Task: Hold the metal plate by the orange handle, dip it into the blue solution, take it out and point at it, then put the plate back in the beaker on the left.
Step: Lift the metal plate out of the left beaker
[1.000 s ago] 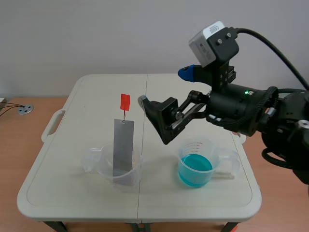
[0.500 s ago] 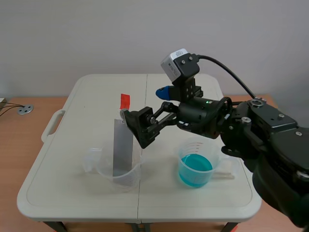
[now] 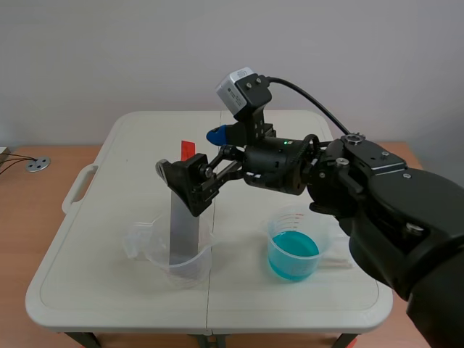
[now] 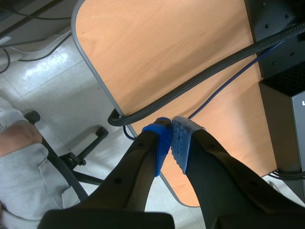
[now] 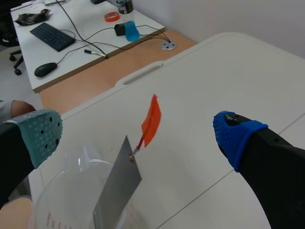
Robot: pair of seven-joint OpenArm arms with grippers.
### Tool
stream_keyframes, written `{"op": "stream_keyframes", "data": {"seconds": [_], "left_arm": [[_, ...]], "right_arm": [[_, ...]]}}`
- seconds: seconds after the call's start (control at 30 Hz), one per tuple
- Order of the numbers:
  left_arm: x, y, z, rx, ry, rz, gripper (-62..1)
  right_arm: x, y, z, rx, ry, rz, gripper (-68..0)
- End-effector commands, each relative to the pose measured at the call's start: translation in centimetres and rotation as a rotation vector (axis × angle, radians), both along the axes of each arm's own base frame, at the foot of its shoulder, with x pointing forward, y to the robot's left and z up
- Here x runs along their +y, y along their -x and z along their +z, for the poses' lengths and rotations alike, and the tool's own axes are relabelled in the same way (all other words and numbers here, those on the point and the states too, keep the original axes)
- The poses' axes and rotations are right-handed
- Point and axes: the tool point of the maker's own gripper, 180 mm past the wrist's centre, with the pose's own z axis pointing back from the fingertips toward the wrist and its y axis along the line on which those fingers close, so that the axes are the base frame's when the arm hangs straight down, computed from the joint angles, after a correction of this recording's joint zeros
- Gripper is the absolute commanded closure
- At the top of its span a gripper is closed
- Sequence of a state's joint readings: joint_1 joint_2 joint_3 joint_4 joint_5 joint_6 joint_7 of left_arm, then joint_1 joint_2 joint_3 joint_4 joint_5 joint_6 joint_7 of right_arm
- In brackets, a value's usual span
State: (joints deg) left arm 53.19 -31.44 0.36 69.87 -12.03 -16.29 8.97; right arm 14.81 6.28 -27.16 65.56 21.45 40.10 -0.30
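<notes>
A grey metal plate (image 3: 183,228) is standing in the clear beaker (image 3: 148,250) on the left, with its orange handle (image 5: 151,121) sticking up. In the scene view, the right gripper (image 3: 190,154) is hiding the plate's top and the lower part of the handle. Its fingers are spreading wide on either side of the handle, touching nothing. The beaker of blue solution (image 3: 293,255) is sitting well apart. The left gripper (image 4: 171,138) is showing only in its own wrist view, pads pressing together, empty.

The plate (image 3: 183,226) stands in the left beaker (image 3: 150,251), the solution beaker (image 3: 293,215) right of it.
</notes>
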Motion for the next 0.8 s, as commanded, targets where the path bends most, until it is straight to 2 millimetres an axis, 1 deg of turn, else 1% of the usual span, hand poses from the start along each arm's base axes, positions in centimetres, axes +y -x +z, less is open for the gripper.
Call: {"op": "stream_keyframes", "data": {"seconds": [0.0,0.1,0.2,0.47,0.63,0.77], "left_arm": [[-0.4,0.0,0.3,-0.004,0.012,0.005,-4.2],[-0.4,0.0,0.3,-0.004,0.012,0.005,-4.2],[-0.4,0.0,0.3,-0.004,0.012,0.005,-4.2],[-0.4,0.0,0.3,-0.004,0.012,0.005,-4.2],[-0.4,0.0,0.3,-0.004,0.012,0.005,-4.2],[-0.4,0.0,0.3,-0.004,0.012,0.005,-4.2]], "right_arm": [[1.0,-0.4,1.5,-0.025,-0.037,0.023,-66.3],[1.7,-0.1,1.1,-0.009,-0.039,0.049,-66.3],[1.9,0.1,0.9,0.003,-0.045,0.056,-66.3],[2.5,0.4,0.9,0.009,-0.049,0.072,-66.1],[2.5,0.5,0.6,0.018,-0.032,0.076,-55.1],[2.8,0.8,0.4,0.020,-0.026,0.088,-49.3]]}}
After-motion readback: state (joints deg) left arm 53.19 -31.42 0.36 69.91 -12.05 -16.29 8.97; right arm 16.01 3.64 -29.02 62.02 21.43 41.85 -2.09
